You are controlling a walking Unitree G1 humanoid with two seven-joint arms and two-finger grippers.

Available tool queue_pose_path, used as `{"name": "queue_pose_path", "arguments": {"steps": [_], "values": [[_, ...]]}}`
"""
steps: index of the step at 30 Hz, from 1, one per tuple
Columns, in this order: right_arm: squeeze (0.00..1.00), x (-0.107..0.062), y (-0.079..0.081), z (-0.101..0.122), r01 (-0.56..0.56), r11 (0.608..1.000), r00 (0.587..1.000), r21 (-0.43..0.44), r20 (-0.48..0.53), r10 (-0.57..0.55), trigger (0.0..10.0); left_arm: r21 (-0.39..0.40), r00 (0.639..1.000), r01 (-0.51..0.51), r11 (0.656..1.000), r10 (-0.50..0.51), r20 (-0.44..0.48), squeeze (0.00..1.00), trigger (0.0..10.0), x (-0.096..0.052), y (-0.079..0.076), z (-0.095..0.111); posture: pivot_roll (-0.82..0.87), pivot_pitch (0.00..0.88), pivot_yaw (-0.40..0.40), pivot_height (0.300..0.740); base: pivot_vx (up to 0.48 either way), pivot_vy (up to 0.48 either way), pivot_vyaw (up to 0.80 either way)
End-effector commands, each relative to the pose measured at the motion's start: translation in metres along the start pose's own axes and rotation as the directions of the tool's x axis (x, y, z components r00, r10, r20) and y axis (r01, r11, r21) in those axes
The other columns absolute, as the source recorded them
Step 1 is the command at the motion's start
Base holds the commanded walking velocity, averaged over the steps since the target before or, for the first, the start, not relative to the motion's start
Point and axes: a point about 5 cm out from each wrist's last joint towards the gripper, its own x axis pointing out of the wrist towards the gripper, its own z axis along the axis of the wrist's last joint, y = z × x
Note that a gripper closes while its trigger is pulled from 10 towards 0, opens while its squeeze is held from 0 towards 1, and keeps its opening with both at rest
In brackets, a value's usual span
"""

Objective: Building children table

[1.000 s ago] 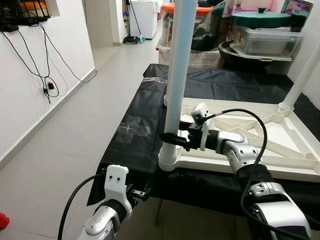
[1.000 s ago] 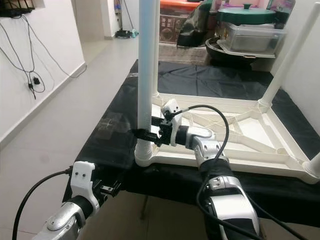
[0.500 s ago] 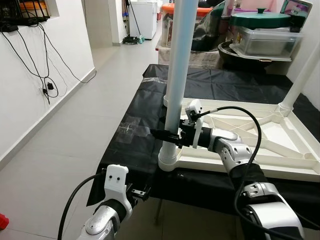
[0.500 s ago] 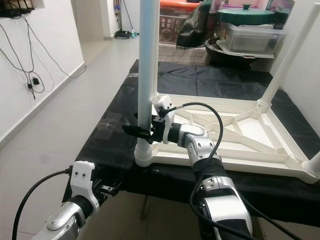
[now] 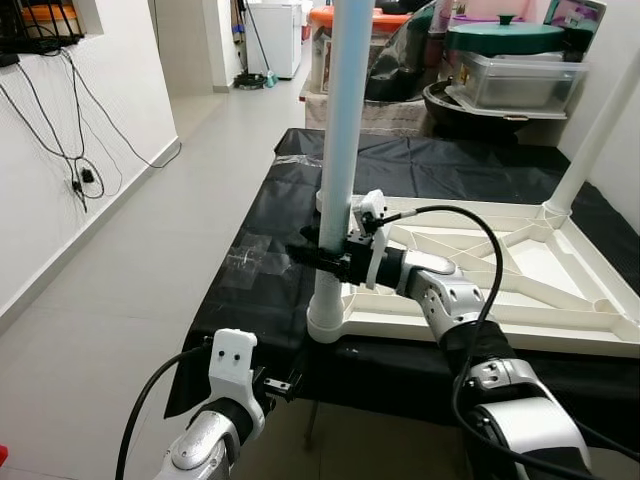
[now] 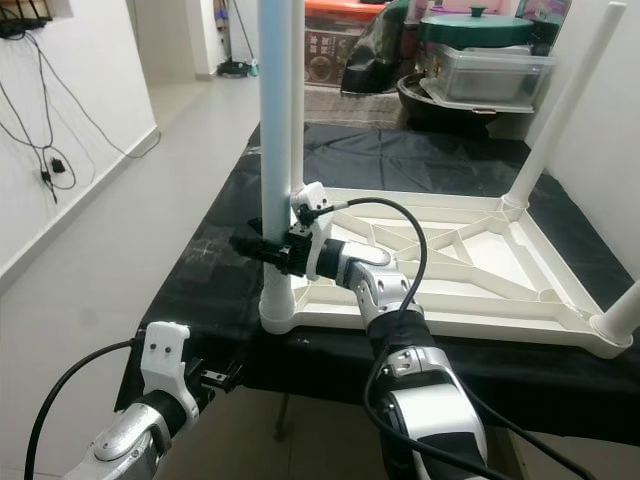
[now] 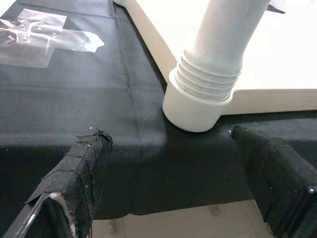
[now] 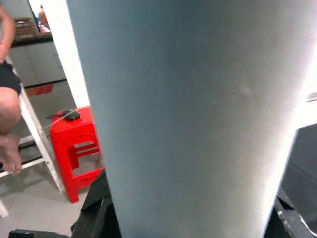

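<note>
A white children's table [image 5: 480, 310] lies upside down on a black-covered worktop [image 5: 270, 250]. One white table leg [image 5: 335, 150] stands upright in the threaded corner socket [image 7: 198, 99] at the near left corner. My right gripper [image 5: 318, 257] reaches in from the right. Its black fingers [image 6: 245, 245] sit on both sides of that leg just above the socket, shut on it. The leg fills the middle of the right wrist view [image 8: 188, 109]. My left gripper [image 5: 283, 385] hangs open just above the worktop's near edge, its fingers [image 7: 79, 168] apart and pointing at the socket.
More white legs stand at the far right corner [image 5: 595, 130] and near right corner [image 6: 622, 310]. Stacked bins with a green lid [image 5: 510, 60] crowd the back. Bare tiled floor [image 5: 130, 280] and a wall with hanging cables [image 5: 75, 150] lie left. A red stool [image 8: 74, 144] and a person's leg [image 8: 7, 114] are beyond.
My right gripper has slid left and slightly up, still around the leg, fingers now further past it. The head camera shifted a little. The left arm has not moved.
</note>
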Motion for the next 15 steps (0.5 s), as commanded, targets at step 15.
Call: {"name": "queue_pose_path", "arguments": {"steps": [15], "values": [[0.0,-0.022,-0.027,-0.027,0.684,0.727,0.729,0.058,-0.014,-0.685,0.0,0.003,1.0,-0.007,1.0,0.007,-0.01,0.0,10.0,0.0,0.001,-0.003,0.17,0.0,-0.046,0.74,0.0,0.0,0.0]]}}
